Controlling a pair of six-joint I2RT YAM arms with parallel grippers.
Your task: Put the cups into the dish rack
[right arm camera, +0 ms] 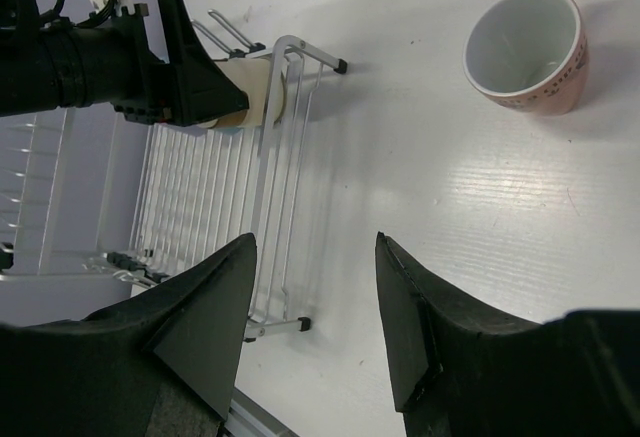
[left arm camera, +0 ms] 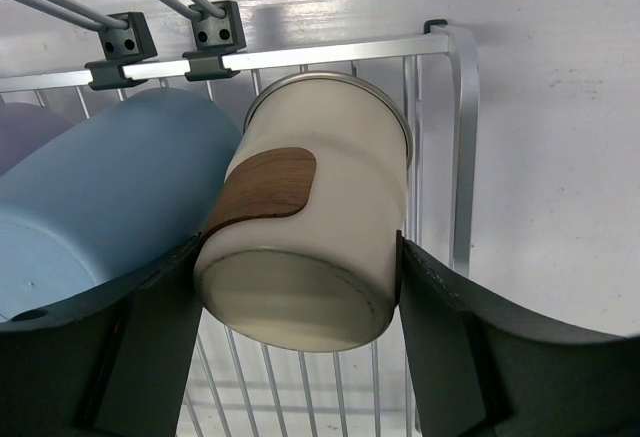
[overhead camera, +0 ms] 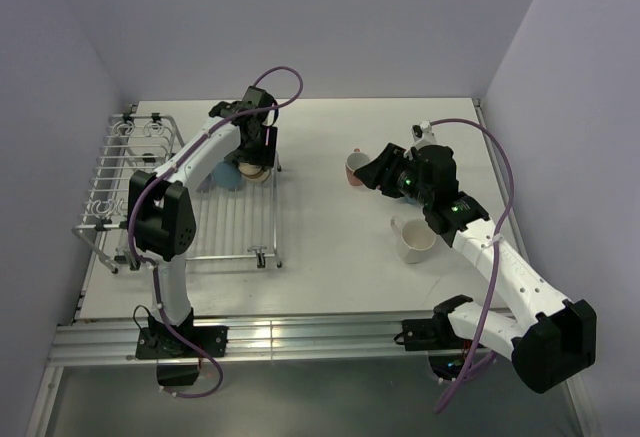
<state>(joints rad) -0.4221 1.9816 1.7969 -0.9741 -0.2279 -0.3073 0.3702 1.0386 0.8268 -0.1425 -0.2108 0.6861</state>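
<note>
Left claw pinches cream-white cup bearing brown wood-grain patch.

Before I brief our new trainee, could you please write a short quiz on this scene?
1. True or false: the right gripper holds the salmon-pink mug.
2. What is the left gripper shut on? A) the cream cup with a brown patch; B) a spoon; C) nothing.
3. How many mugs sit on the table, outside the dish rack?

Key
1. False: it is open and empty, and the mug stands apart from it on the table.
2. A.
3. Two: the salmon-pink mug and the white mug.
</note>
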